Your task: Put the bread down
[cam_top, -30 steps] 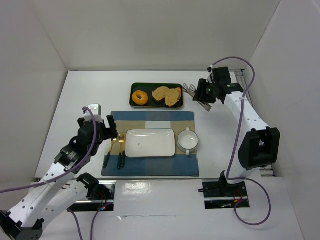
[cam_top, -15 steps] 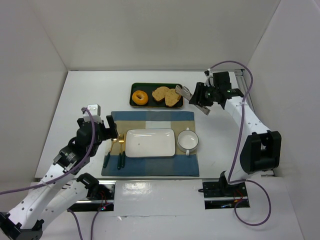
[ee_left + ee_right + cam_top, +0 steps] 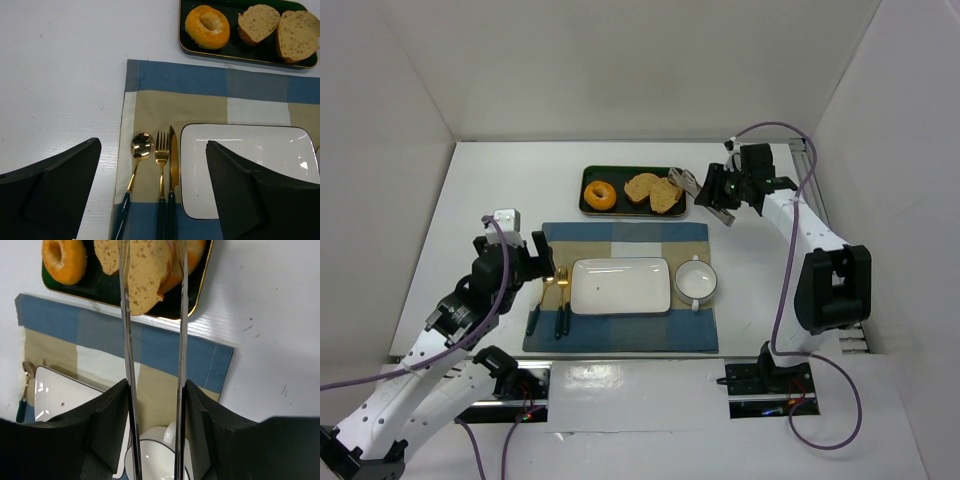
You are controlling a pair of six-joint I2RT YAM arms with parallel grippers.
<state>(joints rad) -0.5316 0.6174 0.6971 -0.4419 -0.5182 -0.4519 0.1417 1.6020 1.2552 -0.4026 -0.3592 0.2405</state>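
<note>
Two arms stand bent over the white surface. The right arm rises from its base at the near right, runs out toward the far right corner, and turns its wrist left toward the dark tray. The right fingers are pressed against the outer sides of a pair of metal tongs, whose two blades stand apart and reach over the tray's right end. The bread lies flat in the tray between those blades. The left blade crosses its surface and the right blade runs along its edge, though whether either presses on it cannot be told. In the wrist view its long axis runs roughly along the blades, with the narrower end pointing toward the checked mat. From above it slants from near-left to far-right. It is just left of a golden-crusted piece, touching the rounder slice, with a doughnut at the left end. The left arm climbs from the near left, elbow bent, its wrist tilted down over the mat's left edge. The left fingers are spread wide and hold nothing, above a spoon, fork and knife lying side by side beside a white plate.
</note>
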